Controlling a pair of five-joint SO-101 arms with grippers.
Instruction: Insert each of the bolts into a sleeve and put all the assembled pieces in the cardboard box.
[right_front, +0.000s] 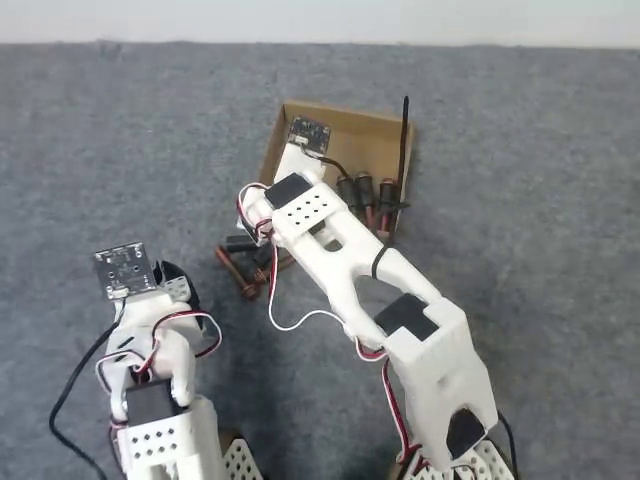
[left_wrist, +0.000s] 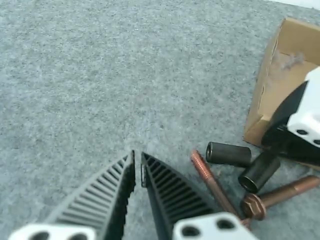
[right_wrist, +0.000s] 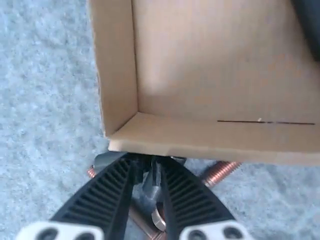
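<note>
Since the right pincer (right_wrist: 147, 165) is closed above what seems to be a dark sleeve (right_wrist: 151, 184), though the view there is poor, the step in hand is probably to pick this piece out of the loose pile. The pile lies on the bench (right_front: 520, 150) just beside the near corner of the box (right_wrist: 120, 75): copper bolts (left_wrist: 212, 182) and other sleeves (left_wrist: 228, 153) close together, some touching. The lift should go straight up first, so that the piece does not catch the cardboard wall just beside it or drag a bolt along. It is good to check that the grip holds before any turn toward the other arm. The left pincer (left_wrist: 138, 157) is pressed together with nothing in it, near the pile. It must spread before it can take a bolt, and it should hold the bolt near the head, so the shaft is free to enter. Some assembled pieces (right_front: 365, 195) already lie in the box
</note>
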